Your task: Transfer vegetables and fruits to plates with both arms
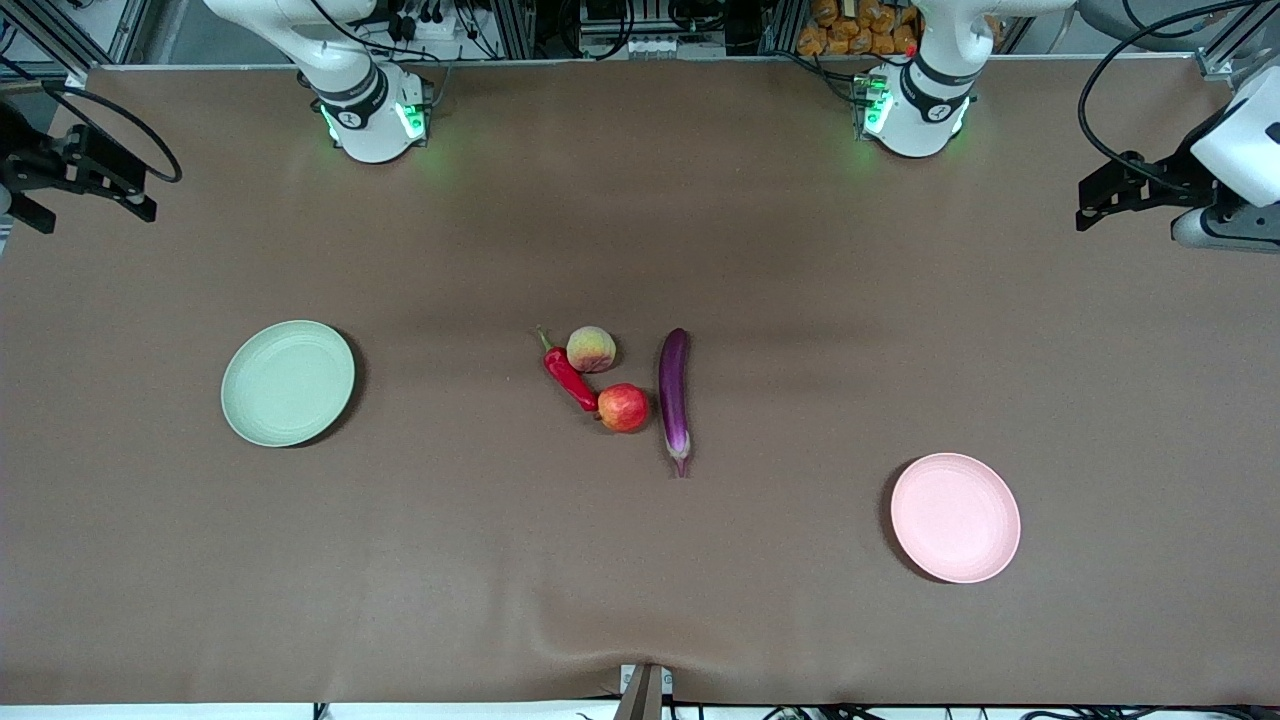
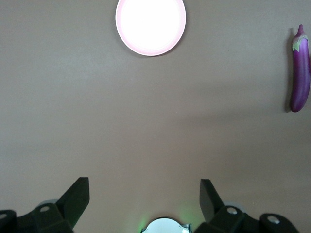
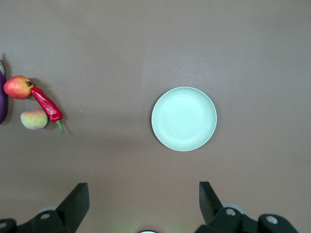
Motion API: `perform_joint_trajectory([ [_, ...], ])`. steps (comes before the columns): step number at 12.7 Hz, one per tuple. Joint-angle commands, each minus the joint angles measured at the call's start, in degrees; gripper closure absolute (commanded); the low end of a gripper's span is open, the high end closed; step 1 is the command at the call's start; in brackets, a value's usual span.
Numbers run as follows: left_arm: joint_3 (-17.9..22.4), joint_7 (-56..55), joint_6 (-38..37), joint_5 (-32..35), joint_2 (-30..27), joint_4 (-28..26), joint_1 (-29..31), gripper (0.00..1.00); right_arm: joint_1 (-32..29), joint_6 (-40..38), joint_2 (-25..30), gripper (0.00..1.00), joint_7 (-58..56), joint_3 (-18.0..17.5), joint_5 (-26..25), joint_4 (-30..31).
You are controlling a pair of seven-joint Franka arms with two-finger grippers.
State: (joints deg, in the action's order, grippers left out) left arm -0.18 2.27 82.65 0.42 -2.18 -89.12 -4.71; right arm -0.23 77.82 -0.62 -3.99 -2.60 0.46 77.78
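1. I'm seeing chili (image 1: 569, 376), peach (image 1: 591, 349) and apple (image 1: 624, 407) packing tight mid-table, eggplant (image 1: 674, 393) just beside; a wide pincer coming down could be knocking a neighbour rolling (the apple is touching the chili tip).
2. Green plate (image 1: 288, 382) and pink plate (image 1: 955, 517) are sitting well apart from the pile, so I'm expecting long carries and drop risk.
3. Left pincer (image 2: 145, 199) is hanging high over its table end, jaws wide, holding nothing.
4. Right pincer (image 3: 144, 200) is doing likewise at its own end, wide and holding nothing; both arms are waiting.
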Motion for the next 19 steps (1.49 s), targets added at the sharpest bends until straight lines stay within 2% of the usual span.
perform_joint_trajectory([
  [1, -0.1, 0.8, -0.1, 0.5, 0.4, 1.4, 0.0, 0.00, -1.5, 0.1, 0.2, 0.00, -0.9, -0.7, -0.3, 1.0],
  [3, -0.1, -0.1, -0.1, 0.4, 0.6, 1.7, -0.5, 0.00, -1.4, 2.8, 0.4, 0.00, -0.9, -0.7, -0.3, 4.2],
  [14, -0.2, 0.9, -0.3, 0.8, 1.8, 1.7, -0.7, 0.00, -1.6, 1.6, 0.4, 0.00, -0.9, -0.6, -0.3, 4.5],
  [17, -0.2, 1.9, 0.0, -1.5, 2.7, 1.1, 0.2, 0.00, -2.0, 0.9, 0.3, 0.00, -0.9, -0.6, -0.3, 4.6],
  [19, -0.1, 1.3, 3.5, -3.6, 5.1, 1.1, -0.3, 0.00, -2.0, 0.9, 0.3, 0.00, -0.9, -0.6, -0.3, 4.5],
])
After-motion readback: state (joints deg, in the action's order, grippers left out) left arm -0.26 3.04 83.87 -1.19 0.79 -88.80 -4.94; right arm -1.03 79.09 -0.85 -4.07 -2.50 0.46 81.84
